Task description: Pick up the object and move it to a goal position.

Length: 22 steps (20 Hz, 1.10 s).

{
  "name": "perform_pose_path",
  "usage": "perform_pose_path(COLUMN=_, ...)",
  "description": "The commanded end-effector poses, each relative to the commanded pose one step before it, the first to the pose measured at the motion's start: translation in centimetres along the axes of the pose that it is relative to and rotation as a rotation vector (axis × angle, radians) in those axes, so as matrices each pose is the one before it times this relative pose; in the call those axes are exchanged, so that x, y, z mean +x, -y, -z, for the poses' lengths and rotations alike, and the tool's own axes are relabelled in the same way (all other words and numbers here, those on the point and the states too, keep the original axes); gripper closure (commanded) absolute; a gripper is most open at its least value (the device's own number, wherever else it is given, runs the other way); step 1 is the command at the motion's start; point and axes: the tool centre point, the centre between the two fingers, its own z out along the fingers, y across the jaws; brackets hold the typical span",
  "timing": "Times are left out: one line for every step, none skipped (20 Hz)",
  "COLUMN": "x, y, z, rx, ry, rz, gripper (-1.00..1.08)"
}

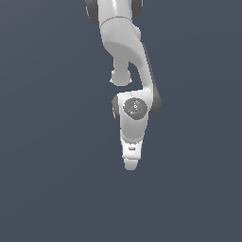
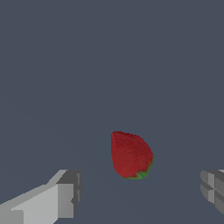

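White two-finger gripper (image 2: 140, 192) w/ grey pads: jaws spread wide, nothing held, nothing touched. In the wrist view one grey-padded finger (image 2: 65, 197) shows at one side of the frame and the other finger (image 2: 214, 190) at the opposite edge, big gap between them.

Small dark-red strawberry w/ a bit of green leafy cap (image 2: 131, 154) sits in that gap, just ahead of the fingertips, apart from both pads. It lies nearer the middle of the opening than either finger. Red body tapers one way, green cap at the other end, closest to the fingertips. Berry is much narrower than the jaw opening. Can't tell from this view whether the fingertips are level w/ the berry or above it.

Arm pose, exterior view: white Franka arm w/ dark joint rings (image 1: 127, 52) comes down from the top of the frame, bends at the wrist, and the hand (image 1: 131, 158) points down, tilted slightly. Fingers seen end-on there, so opening isn't readable in that view. Strawberry not visible in the exterior view; hidden or too small.

Plain dark blue-grey background all round.
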Motion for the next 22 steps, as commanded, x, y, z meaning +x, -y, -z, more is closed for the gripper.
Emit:
perform_pose_path(x=0.004, y=-0.003, z=-0.034, rx=-0.00013, ry=0.00000, rz=0.00020, gripper=-0.92)
perform_pose_path(x=-0.008, y=0.001, z=-0.121, rx=0.00000, ry=0.00000, rz=0.00000, gripper=-0.92)
perform_pose_path(x=0.019, y=0.006, z=-0.200, rx=-0.00003, ry=0.00002, rz=0.00049, gripper=-0.92)
perform_pose_path(x=-0.019, y=0.004, z=-0.282, rx=0.00000, ry=0.00000, rz=0.00000, gripper=-0.92)
perform_pose_path(x=0.008, y=0.010, z=-0.359, rx=-0.00002, ry=0.00002, rz=0.00049, gripper=-0.92)
perform_pose_path(x=0.015, y=0.015, z=-0.437, rx=-0.00003, ry=0.00003, rz=0.00069, gripper=-0.92)
perform_pose_path(x=-0.004, y=0.016, z=-0.514, rx=-0.00002, ry=0.00002, rz=0.00049, gripper=-0.92)
perform_pose_path(x=0.003, y=0.021, z=-0.588, rx=-0.00002, ry=0.00003, rz=0.00069, gripper=-0.92)
perform_pose_path(x=0.001, y=0.022, z=-0.612, rx=-0.00002, ry=0.00003, rz=0.00069, gripper=-0.92)
perform_pose_path(x=0.008, y=0.018, z=-0.528, rx=-0.00002, ry=0.00002, rz=0.00069, gripper=-0.92)
perform_pose_path(x=0.002, y=0.009, z=-0.440, rx=-0.00003, ry=0.00001, rz=0.00049, gripper=-0.92)
perform_pose_path(x=-0.022, y=-0.004, z=-0.355, rx=0.00000, ry=0.00000, rz=0.00000, gripper=-0.92)
perform_pose_path(x=0.019, y=-0.010, z=-0.263, rx=-0.00006, ry=-0.00004, rz=0.00048, gripper=-0.92)
perform_pose_path(x=-0.003, y=-0.026, z=-0.181, rx=0.00000, ry=0.00000, rz=0.00000, gripper=-0.92)
perform_pose_path(x=0.005, y=-0.036, z=-0.096, rx=0.00000, ry=0.00000, rz=0.00000, gripper=-0.92)
perform_pose_path(x=-0.016, y=-0.043, z=-0.007, rx=-0.00016, ry=-0.00022, rz=-0.00040, gripper=-0.92)
perform_pose_path(x=0.006, y=-0.017, z=0.007, rx=0.00000, ry=0.00000, rz=0.00000, gripper=-0.92)
perform_pose_path(x=0.000, y=0.000, z=0.000, rx=0.00000, ry=0.00000, rz=0.00000, gripper=1.08)
perform_pose_path(x=0.000, y=0.000, z=0.000, rx=0.00000, ry=0.00000, rz=0.00000, gripper=1.08)
perform_pose_path(x=0.000, y=0.000, z=0.000, rx=0.00000, ry=0.00000, rz=0.00000, gripper=1.08)
perform_pose_path(x=0.000, y=0.000, z=0.000, rx=0.00000, ry=0.00000, rz=0.00000, gripper=1.08)
perform_pose_path(x=0.000, y=0.000, z=0.000, rx=0.00000, ry=0.00000, rz=0.00000, gripper=1.08)
